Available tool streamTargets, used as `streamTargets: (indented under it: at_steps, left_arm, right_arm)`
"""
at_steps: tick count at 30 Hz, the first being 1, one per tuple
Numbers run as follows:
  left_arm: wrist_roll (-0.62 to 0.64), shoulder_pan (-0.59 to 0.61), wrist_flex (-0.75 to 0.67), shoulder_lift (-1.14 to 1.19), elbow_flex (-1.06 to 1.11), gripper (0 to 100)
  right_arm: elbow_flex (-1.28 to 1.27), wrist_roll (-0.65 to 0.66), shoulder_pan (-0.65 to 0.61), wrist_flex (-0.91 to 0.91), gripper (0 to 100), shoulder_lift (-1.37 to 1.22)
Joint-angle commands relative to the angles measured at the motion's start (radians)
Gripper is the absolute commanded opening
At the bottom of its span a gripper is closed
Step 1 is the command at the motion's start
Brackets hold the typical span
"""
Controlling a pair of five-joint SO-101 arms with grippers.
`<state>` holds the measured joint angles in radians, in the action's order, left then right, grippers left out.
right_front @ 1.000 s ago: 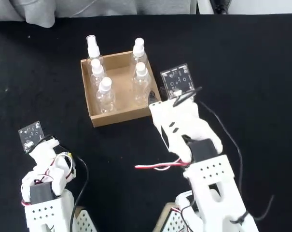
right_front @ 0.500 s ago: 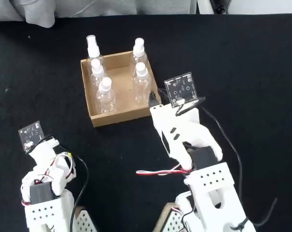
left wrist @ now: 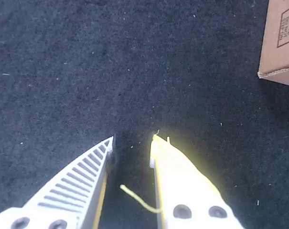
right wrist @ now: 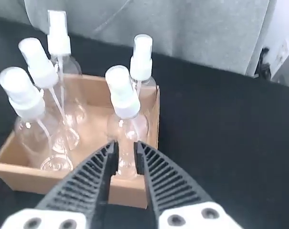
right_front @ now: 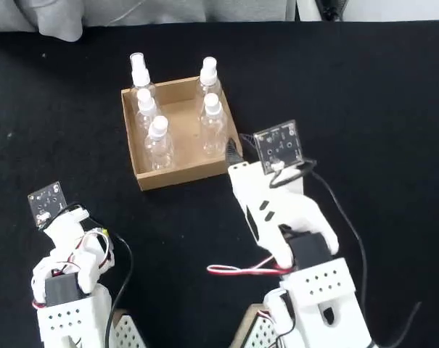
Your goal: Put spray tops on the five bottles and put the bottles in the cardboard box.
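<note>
1. Black cloth (right_front: 364,109) covers the whole table, and a fold of grey fabric (right_front: 132,11) lies along its far edge.
2. At the near left, my left arm (right_front: 67,254) is tucked in close to its base. My left gripper (left wrist: 132,140) points down at bare cloth with its jaws parted and nothing between them. A corner of the cardboard box (left wrist: 278,43) sits well away from it.
3. Left of centre, toward the far side, stands the cardboard box (right_front: 179,172), open at the top.
4. All five bottles (right_front: 158,141) are clear, upright and fitted with white spray tops (right_front: 145,96). Three stand plainly inside the box: two along its left side, one on its right.
5. Two more bottles stand at the box's far corners; I cannot tell whether they are just inside the back wall or just behind it.
6. Right of the box, my right gripper (right_front: 234,152) hangs just beside the box's near right corner, outside it. Its jaws (right wrist: 125,145) are a narrow slit apart and hold nothing.
</note>
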<state>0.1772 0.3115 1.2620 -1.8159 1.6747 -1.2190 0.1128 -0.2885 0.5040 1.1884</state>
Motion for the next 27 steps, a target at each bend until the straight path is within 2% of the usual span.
streamTargets:
  at_steps: [1,27]
  left_arm:
    - [-0.003,-0.004,0.006,-0.006,0.025,11]
    - [-0.003,-0.004,0.006,-0.006,0.025,11]
  right_arm:
    - [-0.007,-0.003,0.029,-0.035,1.2,0.081]
    - [-0.160,0.000,0.029,-0.035,1.5,0.435]
